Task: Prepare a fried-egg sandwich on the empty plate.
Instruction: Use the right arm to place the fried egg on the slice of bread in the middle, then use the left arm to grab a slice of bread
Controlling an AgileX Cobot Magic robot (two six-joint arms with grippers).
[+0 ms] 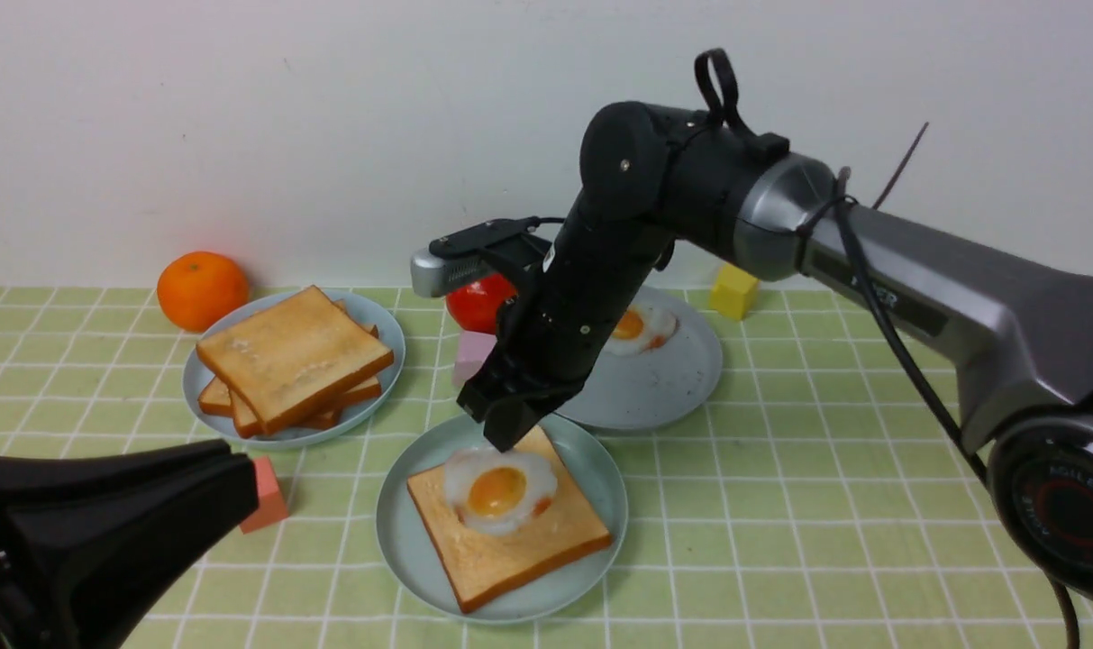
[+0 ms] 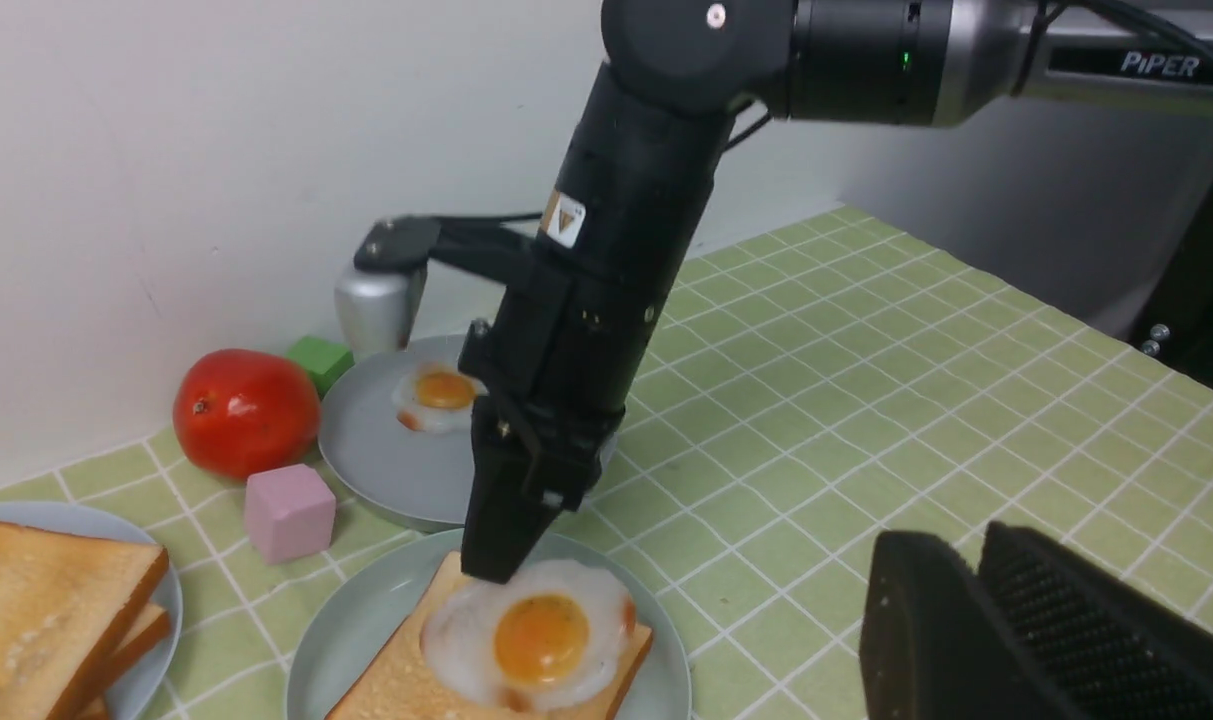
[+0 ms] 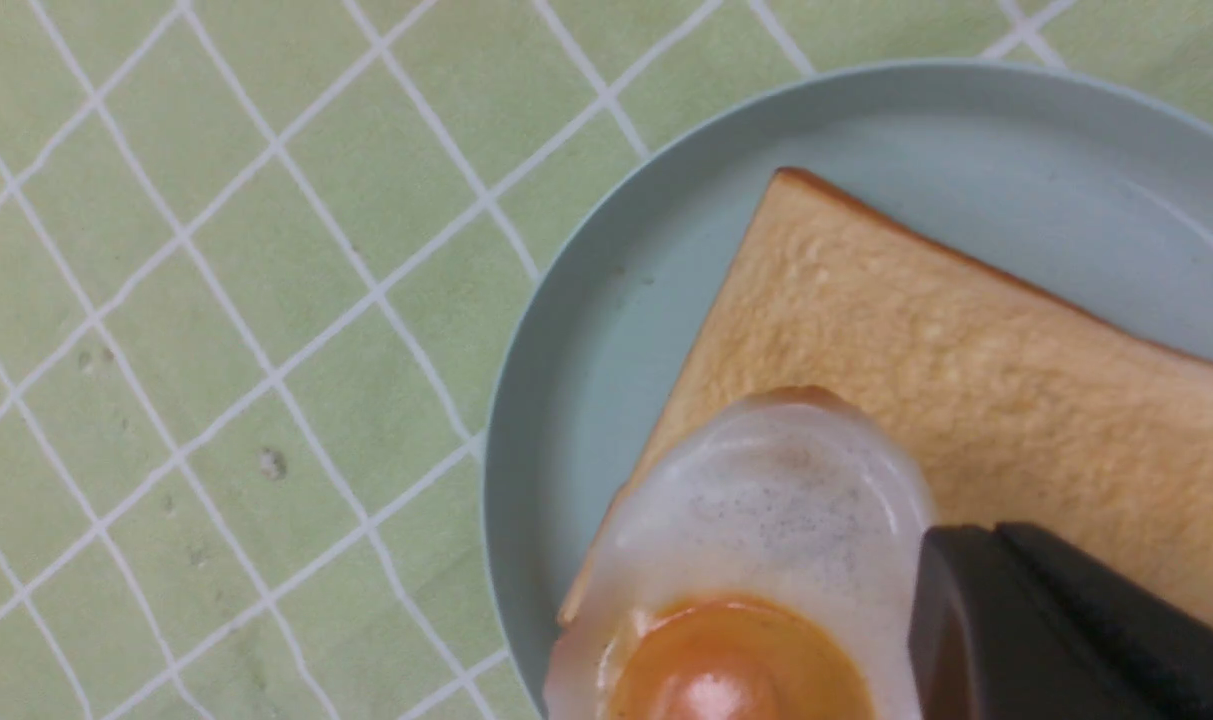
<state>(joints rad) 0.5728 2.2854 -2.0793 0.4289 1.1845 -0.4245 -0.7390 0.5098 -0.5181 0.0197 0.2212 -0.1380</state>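
Golden toast (image 1: 510, 563) lies flat, corner toward robot.

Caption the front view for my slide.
Right gripper holding a white fried egg on a golden toast slice, round teal plastic plate.

Set out on checked cloth (image 1: 780, 496): orange (image 1: 202, 290) beside plate (image 1: 388, 338) of stacked toast (image 1: 294, 356); tomato (image 1: 476, 305) and pink block (image 1: 470, 358) near second plate (image 1: 663, 388) bearing spare egg (image 1: 641, 326); yellow block (image 1: 733, 290) beyond; salmon block (image 1: 265, 494) nearer camera.
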